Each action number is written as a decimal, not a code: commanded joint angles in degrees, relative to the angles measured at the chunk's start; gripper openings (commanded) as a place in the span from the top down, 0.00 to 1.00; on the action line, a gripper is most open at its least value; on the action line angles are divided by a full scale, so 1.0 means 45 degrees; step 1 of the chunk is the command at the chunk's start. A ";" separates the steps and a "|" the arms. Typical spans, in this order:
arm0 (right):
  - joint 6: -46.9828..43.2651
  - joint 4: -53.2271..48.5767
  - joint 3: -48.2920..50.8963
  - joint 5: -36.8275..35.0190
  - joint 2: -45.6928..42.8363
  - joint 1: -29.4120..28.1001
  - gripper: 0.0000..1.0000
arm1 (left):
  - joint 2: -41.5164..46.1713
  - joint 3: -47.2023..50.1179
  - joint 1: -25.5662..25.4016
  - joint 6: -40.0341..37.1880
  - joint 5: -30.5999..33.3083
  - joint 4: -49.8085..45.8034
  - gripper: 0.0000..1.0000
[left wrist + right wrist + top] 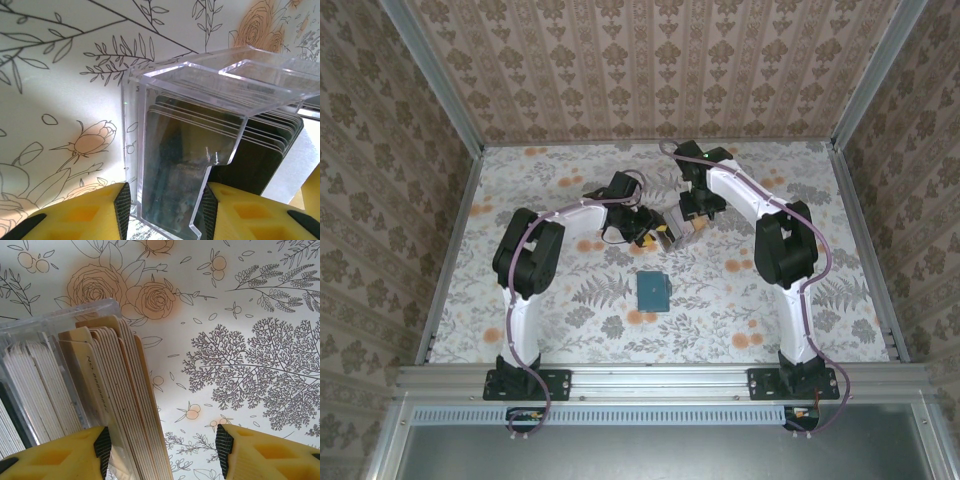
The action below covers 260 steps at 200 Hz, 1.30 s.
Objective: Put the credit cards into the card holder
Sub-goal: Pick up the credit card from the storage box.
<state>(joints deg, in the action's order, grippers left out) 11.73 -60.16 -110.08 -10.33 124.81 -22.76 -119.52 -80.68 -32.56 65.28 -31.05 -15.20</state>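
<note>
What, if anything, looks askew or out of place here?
Nothing spilled or damaged. The tan cards lean fanned in the clear box held by the left gripper, not squarely stacked. The card holder lies apart on the table.

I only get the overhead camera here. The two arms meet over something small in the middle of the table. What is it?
Observer: A clear plastic box of cards. The left wrist view shows the left end effector clamped across it.
Operator: What colour are the cards?
Observer: In the right wrist view, tan cards stand on edge in a row, with white cards beside them.
Operator: Has the other arm grabbed any?
Observer: Not yet. The right end effector is open, with the tan cards close against one finger and a wide gap to the other.
</note>
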 commanded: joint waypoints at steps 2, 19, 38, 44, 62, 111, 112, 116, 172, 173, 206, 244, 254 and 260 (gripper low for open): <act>-0.0298 -0.0076 0.0173 -0.0884 0.0128 0.0134 0.40 | -0.0663 0.0234 -0.0070 -0.0404 0.0808 -0.1541 0.56; -0.0409 0.0003 0.0165 -0.1095 -0.0074 0.0126 0.41 | -0.0741 0.0235 -0.0053 -0.0404 0.0762 -0.1594 0.56; -0.0513 0.0100 0.0217 -0.1308 -0.0297 0.0137 0.42 | -0.0760 0.0235 -0.0066 -0.0470 0.0806 -0.1603 0.56; -0.0531 0.0141 0.0243 -0.1299 -0.0348 0.0136 0.42 | -0.0781 0.0220 -0.0069 -0.0463 0.0806 -0.1639 0.56; -0.0557 0.0135 0.0264 -0.1225 -0.0444 0.0109 0.45 | -0.0783 0.0205 -0.0069 -0.0534 0.0827 -0.1689 0.56; -0.0653 0.0352 0.0498 -0.1371 -0.0757 0.0075 0.50 | -0.0851 0.0215 -0.0061 -0.0534 0.0864 -0.1747 0.56; -0.0662 0.0337 0.0498 -0.1394 -0.0751 0.0077 0.50 | -0.0856 0.0215 -0.0056 -0.0537 0.0864 -0.1743 0.56; -0.0653 0.0306 0.0480 -0.1444 -0.0774 0.0071 0.50 | -0.0861 0.0215 -0.0058 -0.0541 0.0868 -0.1750 0.56; -0.0702 0.0322 0.0589 -0.1537 -0.0814 0.0057 0.55 | -0.0958 0.0199 -0.0075 -0.0541 0.0831 -0.1778 0.56; -0.0697 0.0322 0.0612 -0.1535 -0.0828 0.0048 0.55 | -0.0968 0.0197 -0.0072 -0.0541 0.0828 -0.1778 0.56; -0.0717 0.0446 0.0672 -0.1559 -0.0902 0.0029 0.56 | -0.0973 0.0196 -0.0070 -0.0562 0.0845 -0.1814 0.56; -0.0789 0.0500 0.0693 -0.1642 -0.0930 -0.0077 0.61 | -0.0997 0.0215 -0.0075 -0.0541 0.0825 -0.1797 0.56; -0.0789 0.0478 0.0671 -0.1700 -0.0903 -0.0097 0.67 | -0.1017 0.0197 -0.0070 -0.0541 0.0806 -0.1794 0.56; -0.0789 0.0488 0.0669 -0.1759 -0.0927 -0.0125 0.67 | -0.1017 0.0201 -0.0070 -0.0541 0.0783 -0.1812 0.56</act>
<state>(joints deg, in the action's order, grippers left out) 8.88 -57.17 -107.55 -12.71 122.72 -23.86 -120.07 -81.06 -32.67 64.18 -31.27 -15.18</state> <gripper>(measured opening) 0.344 0.440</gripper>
